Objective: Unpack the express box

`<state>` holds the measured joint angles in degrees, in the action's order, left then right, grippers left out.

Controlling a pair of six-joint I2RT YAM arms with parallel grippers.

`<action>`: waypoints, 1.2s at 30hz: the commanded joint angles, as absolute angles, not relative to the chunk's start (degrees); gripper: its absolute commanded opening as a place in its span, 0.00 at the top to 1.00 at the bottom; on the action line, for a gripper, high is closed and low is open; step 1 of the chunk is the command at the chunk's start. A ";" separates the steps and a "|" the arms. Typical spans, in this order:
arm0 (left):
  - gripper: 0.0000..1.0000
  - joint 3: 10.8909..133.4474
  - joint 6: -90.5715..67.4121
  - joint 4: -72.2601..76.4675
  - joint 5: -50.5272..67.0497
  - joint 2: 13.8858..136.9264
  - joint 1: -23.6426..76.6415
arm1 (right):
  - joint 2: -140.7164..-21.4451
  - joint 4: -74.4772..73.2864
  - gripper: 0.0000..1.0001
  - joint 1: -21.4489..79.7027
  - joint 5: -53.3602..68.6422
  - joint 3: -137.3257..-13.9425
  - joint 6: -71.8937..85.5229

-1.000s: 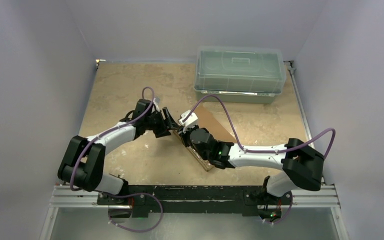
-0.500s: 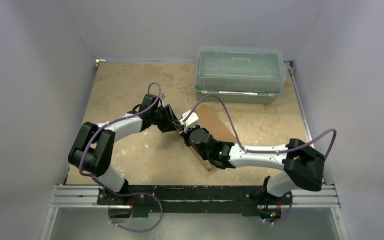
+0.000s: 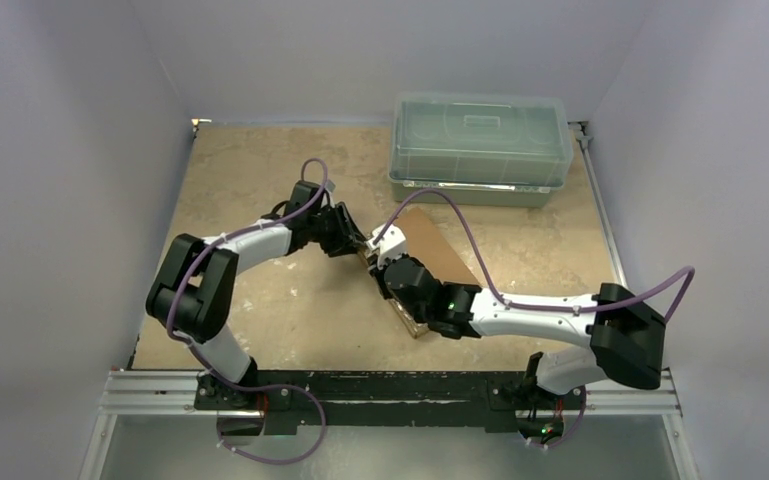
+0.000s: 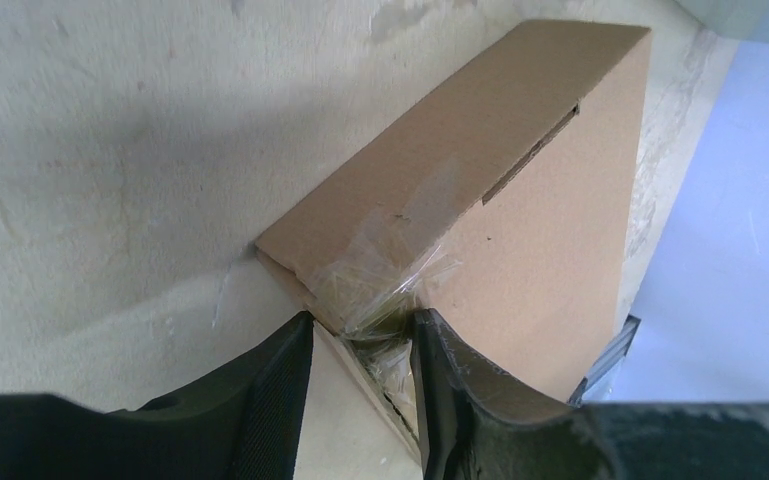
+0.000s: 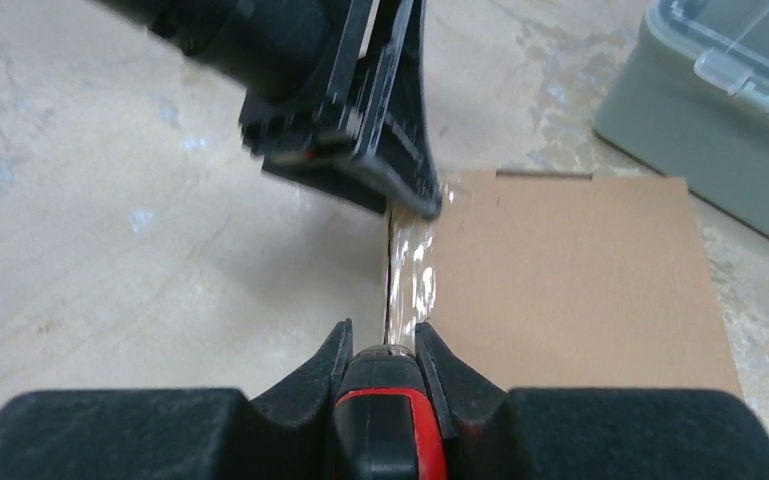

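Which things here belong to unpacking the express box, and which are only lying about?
Belong to the job:
express box
clear tape on its edge
red-and-black tool at that tape

Only lying about:
lidded plastic bin beyond the box

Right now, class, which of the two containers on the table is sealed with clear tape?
The brown cardboard express box mid-table; crumpled clear tape covers its corner edge. The grey-green plastic bin at the far edge shows none.
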<state>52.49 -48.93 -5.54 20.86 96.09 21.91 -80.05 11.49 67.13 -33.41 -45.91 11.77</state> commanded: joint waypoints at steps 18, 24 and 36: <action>0.55 59.98 -41.99 -11.11 6.55 102.11 17.23 | -72.86 0.18 1.00 72.14 -35.46 -41.96 20.05; 0.43 58.41 -40.32 -15.25 8.28 95.14 17.23 | -73.11 0.18 1.00 72.33 -38.25 -43.50 20.44; 0.33 46.83 -49.35 -10.82 18.45 79.13 20.52 | -73.73 1.22 1.00 72.59 -38.94 -45.28 19.10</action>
<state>48.93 -44.88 -14.41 16.05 83.33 18.35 -74.08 2.52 72.12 -37.85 -42.87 18.87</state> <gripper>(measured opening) 0.651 0.250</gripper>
